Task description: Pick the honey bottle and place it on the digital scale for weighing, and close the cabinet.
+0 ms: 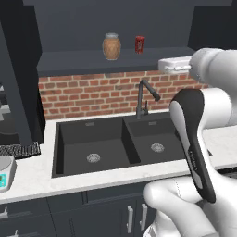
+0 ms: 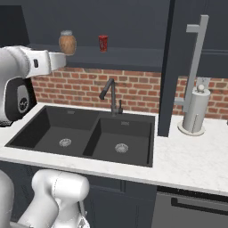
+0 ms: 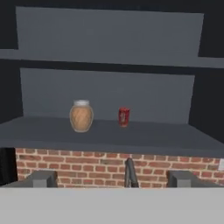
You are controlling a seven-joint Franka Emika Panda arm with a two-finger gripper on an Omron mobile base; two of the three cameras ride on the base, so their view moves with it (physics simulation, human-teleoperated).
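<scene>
The honey bottle [image 1: 111, 46] [image 2: 67, 42] [image 3: 81, 116], an amber jar with a pale lid, stands upright on the lower shelf of the open cabinet [image 1: 92, 62]. One cabinet door [image 2: 171, 67] with a long silver handle swings out on the right, another [image 1: 18, 78] on the left. My gripper [image 3: 112, 179] is open with nothing between its fingers; it hovers in front of the shelf, below and apart from the bottle. The hand [image 1: 175, 65] is right of the bottle. The digital scale [image 1: 3, 173] sits at the counter's far left edge.
A small red can [image 1: 140, 44] [image 3: 124, 117] stands on the shelf right of the bottle. Below are a dark double sink [image 1: 115, 143] with a black faucet [image 1: 144, 97] and a brick backsplash. A paper towel holder [image 2: 194, 111] stands on the right counter.
</scene>
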